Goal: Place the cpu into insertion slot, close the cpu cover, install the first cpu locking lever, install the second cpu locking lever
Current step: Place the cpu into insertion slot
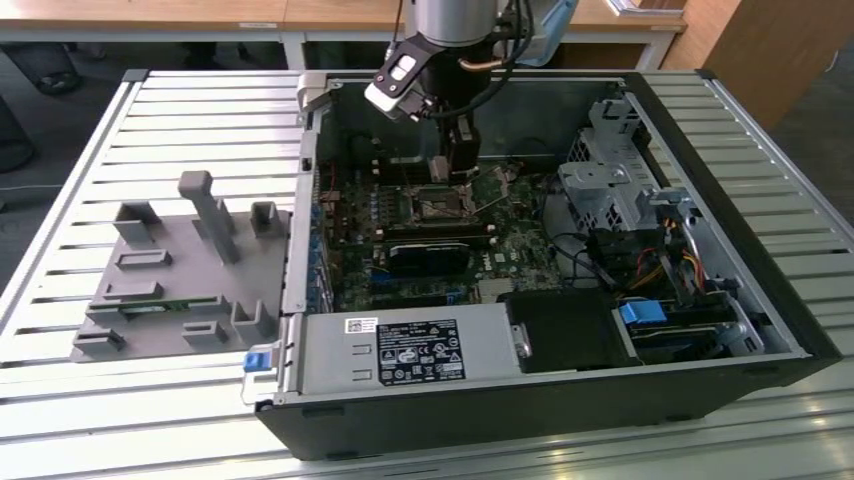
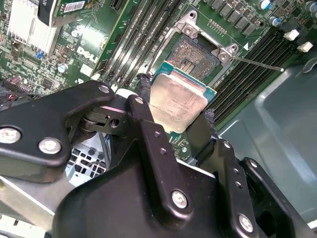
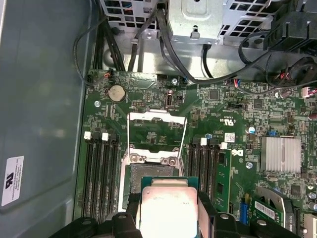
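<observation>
Inside an open computer case (image 1: 534, 400) on a slatted desk (image 1: 80, 420), the arm's jaws are closed to the chip's width. Their black fingers (image 2: 148, 129) pinch the cpu (image 2: 178, 101) by two opposite edges, metal top up and level.

In the exterior view, the insertion slot (image 1: 441, 206) lies at about six o'clock from the jaws and just beside them, near the middle of the green board (image 1: 527, 262).

Both wrist views show the chip short of the socket and partly overlapping its near rim, apparently not seated. In the first wrist view its edges run square to the slot (image 3: 148, 171), so no turn looks needed.

The cpu cover (image 3: 157, 117) stands flipped open on the slot's far side, and a thin locking lever (image 2: 257, 63) is swung clear. A grey parts fixture (image 1: 174, 270) sits at nine o'clock from the case.
</observation>
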